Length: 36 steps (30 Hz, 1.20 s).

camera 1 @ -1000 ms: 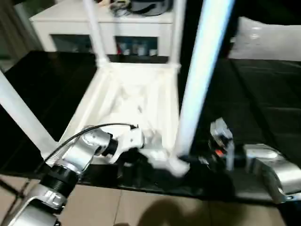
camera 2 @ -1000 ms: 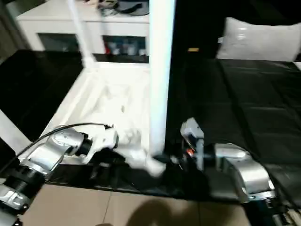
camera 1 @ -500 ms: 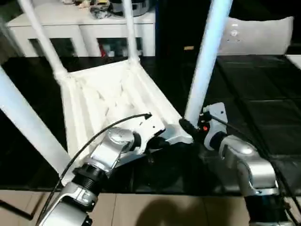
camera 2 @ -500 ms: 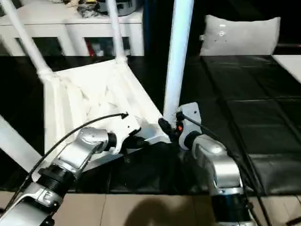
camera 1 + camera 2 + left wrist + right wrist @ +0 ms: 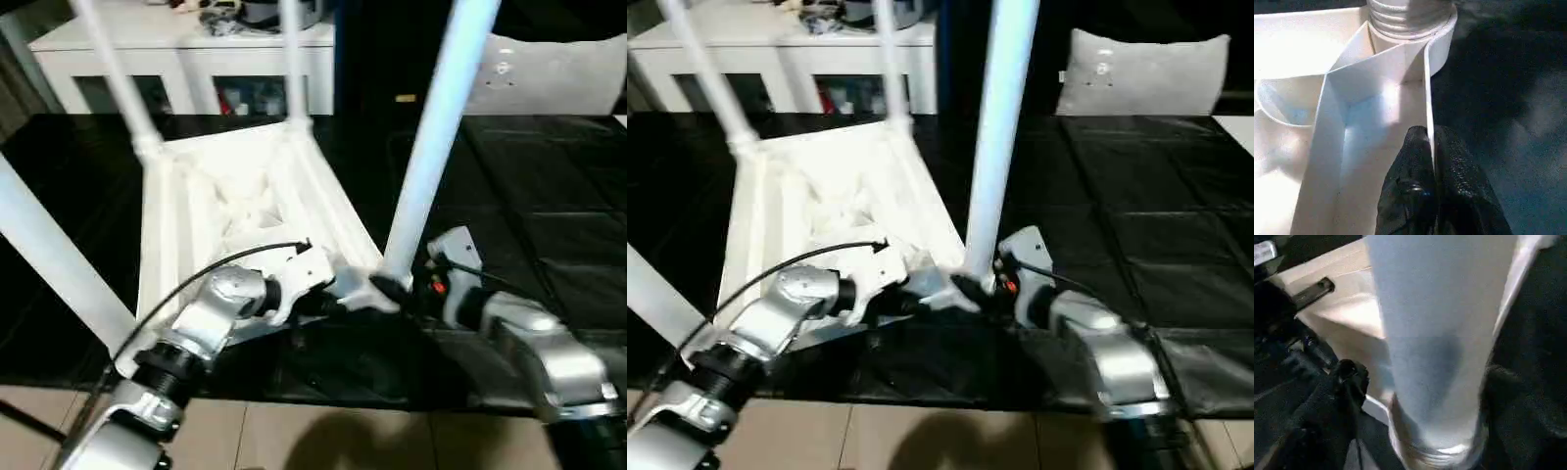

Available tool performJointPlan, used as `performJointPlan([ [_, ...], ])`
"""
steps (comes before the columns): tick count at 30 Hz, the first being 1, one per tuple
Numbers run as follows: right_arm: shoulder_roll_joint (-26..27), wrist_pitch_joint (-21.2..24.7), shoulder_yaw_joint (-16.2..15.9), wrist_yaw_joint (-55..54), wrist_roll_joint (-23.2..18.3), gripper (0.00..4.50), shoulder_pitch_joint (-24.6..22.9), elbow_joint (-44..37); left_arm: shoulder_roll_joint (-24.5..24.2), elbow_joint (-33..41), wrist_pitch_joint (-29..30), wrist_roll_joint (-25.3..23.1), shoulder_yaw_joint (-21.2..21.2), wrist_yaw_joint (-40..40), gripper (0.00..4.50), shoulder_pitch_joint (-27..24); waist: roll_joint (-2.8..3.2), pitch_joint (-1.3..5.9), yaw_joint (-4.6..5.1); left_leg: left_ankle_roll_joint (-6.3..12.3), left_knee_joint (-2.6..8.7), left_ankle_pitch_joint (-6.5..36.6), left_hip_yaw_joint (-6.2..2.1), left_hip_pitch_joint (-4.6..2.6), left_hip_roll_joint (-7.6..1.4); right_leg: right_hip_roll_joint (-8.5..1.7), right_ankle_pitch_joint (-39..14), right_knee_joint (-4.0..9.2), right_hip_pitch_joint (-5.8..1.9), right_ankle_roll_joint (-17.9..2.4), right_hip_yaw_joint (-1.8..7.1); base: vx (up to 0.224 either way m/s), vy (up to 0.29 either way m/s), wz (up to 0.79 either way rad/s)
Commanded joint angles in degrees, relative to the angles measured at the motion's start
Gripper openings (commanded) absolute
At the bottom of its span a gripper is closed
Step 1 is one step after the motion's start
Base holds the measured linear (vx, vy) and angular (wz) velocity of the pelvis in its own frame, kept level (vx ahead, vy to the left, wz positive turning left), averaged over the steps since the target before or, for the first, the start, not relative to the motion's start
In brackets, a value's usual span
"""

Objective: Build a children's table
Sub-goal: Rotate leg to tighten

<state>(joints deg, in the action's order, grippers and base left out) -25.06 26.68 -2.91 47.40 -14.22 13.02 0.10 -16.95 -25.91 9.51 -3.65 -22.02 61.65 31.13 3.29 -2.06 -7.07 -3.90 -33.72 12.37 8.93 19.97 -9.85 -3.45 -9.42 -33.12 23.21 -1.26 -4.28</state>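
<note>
1. Black fingers of the left gripper (image 5: 1431,161) are clamped tight on the thin upright side wall of the children's table (image 5: 235,196), one finger on each face of the wall, just beside the near corner socket (image 5: 1410,24).
2. Right gripper (image 5: 1415,396): its two black fingers stand apart on either side of the base of the near leg (image 5: 431,147), where the leg enters the socket. One finger (image 5: 1349,382) shows a gap to the leg; contact on the other side cannot be told. The leg is straddled, not clamped.
3. White plastic table lies upside down on a black mat (image 5: 549,196), ribbed underside facing up, turned askew to the mat's edge.
4. Four legs rise from the corners: the near leg between the grippers, one at the near left (image 5: 49,255), and two at the far corners (image 5: 118,78) (image 5: 292,59).
5. Beyond the mat stands a white low cabinet (image 5: 196,49) with clutter on top; a grey cushion (image 5: 558,73) lies at far right.
</note>
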Motion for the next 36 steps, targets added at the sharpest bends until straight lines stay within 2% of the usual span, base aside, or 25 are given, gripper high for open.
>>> performJointPlan([
  [1,-1.5,-1.2,-0.7,3.3,-0.9,4.33,-0.1,-0.7,-1.4,-0.1,-2.5,-0.9,-2.5,3.6,0.00,0.3,-1.02,3.24,-0.16,5.04,3.64,5.1,-0.60,0.44,-2.93,-5.03,-15.7,3.68,-3.46,-8.2,2.88,0.000,0.000,0.00],
  [3,-4.0,-1.8,-1.4,8.1,-2.2,4.38,0.1,-0.5,-2.9,-0.7,-4.9,-1.3,-3.5,6.4,0.00,0.4,-1.25,3.27,-0.50,5.40,3.55,4.8,-0.54,0.43,-2.94,-5.11,-15.6,3.57,-3.53,-8.5,2.86,0.000,0.000,0.00],
  [4,-4.4,-2.0,-1.6,9.2,-2.5,4.20,0.0,-0.7,-3.1,-0.8,-5.1,-1.2,-3.6,6.9,0.00,0.4,-1.17,3.22,-0.57,5.58,3.57,4.8,-0.54,0.46,-2.95,-5.10,-15.8,3.59,-3.50,-8.6,2.84,0.000,0.000,0.00],
  [7,-6.2,-2.0,-2.3,14.2,-4.1,4.05,0.2,-0.7,-4.1,-0.1,-5.9,-0.5,-4.3,10.6,0.00,0.0,-1.16,3.25,-1.28,5.63,3.51,5.0,-0.42,0.25,-3.21,-5.14,-16.7,3.62,-3.20,-8.9,2.87,0.000,0.000,0.00],
  [12,-7.9,-1.8,-3.9,20.3,-5.6,3.71,1.5,0.6,-6.0,1.8,-6.3,0.6,-6.2,15.5,0.00,-0.6,-1.10,3.33,-1.95,5.47,3.47,5.2,-0.50,0.30,-3.33,-5.23,-15.4,3.25,-3.25,-9.8,2.85,0.000,0.000,0.00],
  [16,-8.0,-1.8,-4.5,23.1,-6.9,3.37,2.3,1.9,-6.8,2.6,-6.3,0.8,-6.7,17.3,0.00,-0.9,-1.31,3.33,-2.55,5.39,3.45,5.0,-0.44,0.27,-3.36,-5.32,-17.4,3.40,-3.16,-9.1,2.88,0.000,0.000,0.00],
  [22,-8.3,-0.6,-5.8,26.4,-8.4,2.85,2.7,2.1,-7.3,3.0,-6.5,0.8,-6.8,18.4,0.00,-1.2,-1.57,3.36,-2.75,5.21,3.45,4.8,-0.46,0.35,-3.30,-5.23,-17.3,3.31,-3.19,-8.9,2.81,0.000,0.000,0.00],
  [29,-9.0,0.1,-6.4,28.2,-8.9,2.28,2.6,2.0,-7.7,3.6,-6.4,0.9,-7.0,18.6,0.00,-1.6,-1.59,3.45,-2.83,4.95,3.41,4.4,-0.46,0.32,-3.31,-5.20,-16.8,3.22,-3.17,-8.8,2.85,0.000,0.000,0.00],
  [32,-9.4,0.9,-6.5,28.7,-9.6,2.19,2.2,1.6,-7.7,3.4,-6.3,0.9,-6.9,18.3,0.00,-1.7,-1.69,3.37,-2.82,4.90,3.44,4.7,-0.43,0.31,-3.24,-5.16,-17.5,3.37,-3.17,-8.6,2.82,0.000,0.000,0.00],
  [34,-9.4,1.3,-6.4,28.7,-10.0,2.16,1.8,1.0,-7.5,3.5,-5.9,1.2,-6.6,17.7,0.00,-1.9,-1.52,3.35,-2.82,4.61,3.49,5.4,-0.46,0.25,-3.24,-5.18,-18.5,3.53,-3.15,-8.3,2.82,0.000,0.000,0.00],
  [36,-8.0,2.1,-5.3,27.1,-11.5,2.14,0.8,-0.6,-6.7,3.6,-4.3,1.7,-5.7,16.0,0.00,-2.0,-1.55,3.35,-2.81,4.37,3.55,5.6,-0.48,0.22,-3.28,-5.15,-18.6,3.56,-3.19,-8.1,2.85,0.000,0.000,0.00],
])
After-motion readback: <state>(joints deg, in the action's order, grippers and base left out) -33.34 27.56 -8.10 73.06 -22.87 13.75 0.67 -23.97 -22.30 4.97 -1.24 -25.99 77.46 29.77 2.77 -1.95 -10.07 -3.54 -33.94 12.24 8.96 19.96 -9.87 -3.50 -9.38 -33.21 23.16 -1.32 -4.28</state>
